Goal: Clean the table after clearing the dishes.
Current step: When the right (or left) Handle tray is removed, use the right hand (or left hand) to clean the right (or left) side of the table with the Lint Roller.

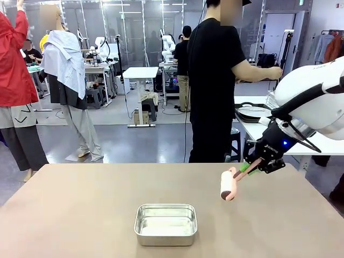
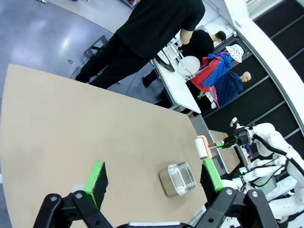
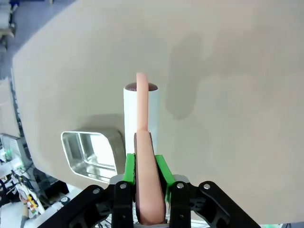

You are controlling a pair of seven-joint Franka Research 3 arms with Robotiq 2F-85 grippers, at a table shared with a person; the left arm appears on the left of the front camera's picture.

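My right gripper (image 1: 246, 167) (image 3: 145, 167) is shut on the pink handle of a lint roller (image 1: 228, 184) (image 3: 141, 111) (image 2: 203, 147). Its white roll hangs a little above the right part of the beige table (image 1: 80, 215) (image 3: 228, 71) and casts a shadow beside it. In the left wrist view my left gripper (image 2: 153, 176) stands open high over the table (image 2: 71, 123), with nothing between its green pads. A white plate (image 2: 190, 64) stands in a rack on the white side table, and a dark tray (image 1: 251, 112) lies there too.
A small square steel pan (image 1: 165, 224) (image 2: 177, 178) (image 3: 88, 149) sits on the table near the front middle, left of the roller. A person in black (image 1: 212, 80) stands at the far edge, reaching towards the white side table (image 1: 258, 129) at the right.
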